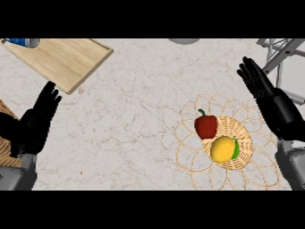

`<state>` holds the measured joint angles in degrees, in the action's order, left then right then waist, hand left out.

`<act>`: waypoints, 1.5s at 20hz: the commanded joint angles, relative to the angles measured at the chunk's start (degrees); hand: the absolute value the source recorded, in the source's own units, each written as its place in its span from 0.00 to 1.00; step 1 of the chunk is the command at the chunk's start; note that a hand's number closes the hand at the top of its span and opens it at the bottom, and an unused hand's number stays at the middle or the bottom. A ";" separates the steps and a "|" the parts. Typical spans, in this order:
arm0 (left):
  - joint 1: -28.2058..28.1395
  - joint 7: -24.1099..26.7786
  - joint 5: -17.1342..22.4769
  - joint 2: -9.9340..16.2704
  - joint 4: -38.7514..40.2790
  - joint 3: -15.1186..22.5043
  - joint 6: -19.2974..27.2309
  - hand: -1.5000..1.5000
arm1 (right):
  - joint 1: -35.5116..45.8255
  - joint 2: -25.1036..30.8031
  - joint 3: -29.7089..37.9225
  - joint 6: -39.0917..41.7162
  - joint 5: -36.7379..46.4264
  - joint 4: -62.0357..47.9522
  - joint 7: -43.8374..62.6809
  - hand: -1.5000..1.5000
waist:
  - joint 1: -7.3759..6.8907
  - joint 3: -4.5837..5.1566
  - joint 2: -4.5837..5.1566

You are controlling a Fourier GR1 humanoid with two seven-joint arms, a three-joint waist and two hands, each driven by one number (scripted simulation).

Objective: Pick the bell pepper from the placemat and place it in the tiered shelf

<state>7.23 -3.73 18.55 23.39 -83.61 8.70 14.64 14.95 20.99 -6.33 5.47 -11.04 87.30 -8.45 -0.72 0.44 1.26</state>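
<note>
While neither hand holds anything: step in hand is the approach, pick not yet begun. Right hand (268, 96) released, fingers straight, right of woven placemat (196, 157). Left hand (34, 121) released, resting at left edge. Bell pepper (206, 126), red, lying on placemat, touching a yellow-green fruit (225, 149). Next move, as judged: lower right hand over pepper, avoid nudging fruit. Tiered shelf (288, 56) at upper right, near right hand. Wooden board (62, 58) well apart on surface (135, 120).

Woven wicker placemat (229, 164); glossy bell pepper (206, 126); matt wooden board (61, 58); veined marble counter (135, 120).
</note>
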 commanded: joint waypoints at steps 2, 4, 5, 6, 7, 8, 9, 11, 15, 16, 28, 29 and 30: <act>-1.48 0.18 -4.37 -1.03 -2.93 2.77 1.21 0.50 | -1.58 -1.30 2.34 -5.57 0.34 2.10 8.16 0.00 | 0.90 -0.43 -1.44; 4.30 1.66 -6.38 -0.35 -0.20 3.59 0.06 0.50 | 3.33 -0.90 6.30 -11.29 1.27 -2.14 12.85 0.00 | 1.58 -0.37 -1.17; 3.73 2.62 -7.62 -0.66 -1.42 5.62 -0.62 0.50 | 3.60 -2.91 6.55 -14.85 2.02 -4.56 14.99 0.00 | 1.16 -0.37 -1.11; 4.27 4.67 -8.93 -0.10 -0.77 5.80 -0.97 0.50 | 1.52 -1.69 8.08 -17.19 2.81 -2.65 16.34 0.00 | 2.46 -0.31 -1.33; 1.87 2.19 -4.87 -0.84 -0.94 4.05 -1.18 0.50 | 1.57 -17.97 13.55 -16.20 -16.55 -0.36 8.96 0.00 | 4.17 -3.09 -1.90; 1.89 2.51 -5.14 -1.15 -0.83 4.61 -1.35 0.50 | 1.87 -20.18 15.18 -17.36 -21.12 0.26 8.10 1.00 | 4.42 -3.07 -1.75; 2.68 2.87 -6.34 0.01 -1.62 4.26 -0.83 0.50 | -4.64 6.03 9.11 -19.13 10.90 -7.81 12.57 1.00 | 5.44 1.28 0.18; 2.05 3.57 -7.11 -0.85 -1.16 5.86 -1.19 0.50 | -6.25 4.29 10.86 -29.39 16.47 -10.66 12.38 1.00 | 3.87 0.26 -0.03; 5.55 2.89 -8.87 -4.06 0.96 8.03 -0.24 0.50 | -7.17 -9.74 13.25 -47.64 18.61 -9.59 5.02 0.00 | 2.32 -0.44 -0.94; 2.75 4.13 -10.35 -4.69 0.64 9.32 0.70 0.50 | -9.78 -12.48 13.24 -49.28 17.70 -6.34 2.26 0.00 | 2.07 -0.45 -1.30; 5.50 2.82 -12.63 -6.36 2.53 7.94 -1.08 0.50 | -14.89 0.76 2.26 -29.97 22.32 8.57 21.25 0.00 | 1.50 -0.29 -1.46; 2.17 5.59 -12.75 -6.75 2.11 8.65 -1.57 0.50 | -15.11 0.64 0.38 -29.57 23.66 12.30 24.55 0.00 | 1.23 -0.28 -1.50; 1.98 4.60 -12.98 -6.80 1.09 8.43 -0.79 0.50 | -10.94 1.02 -0.51 -30.53 26.55 13.10 31.29 0.00 | 0.72 -0.27 -1.48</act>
<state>10.78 0.15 6.57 17.34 -82.01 16.75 13.29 1.86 18.31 -3.18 -27.02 10.13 93.96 9.63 0.40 0.11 -0.14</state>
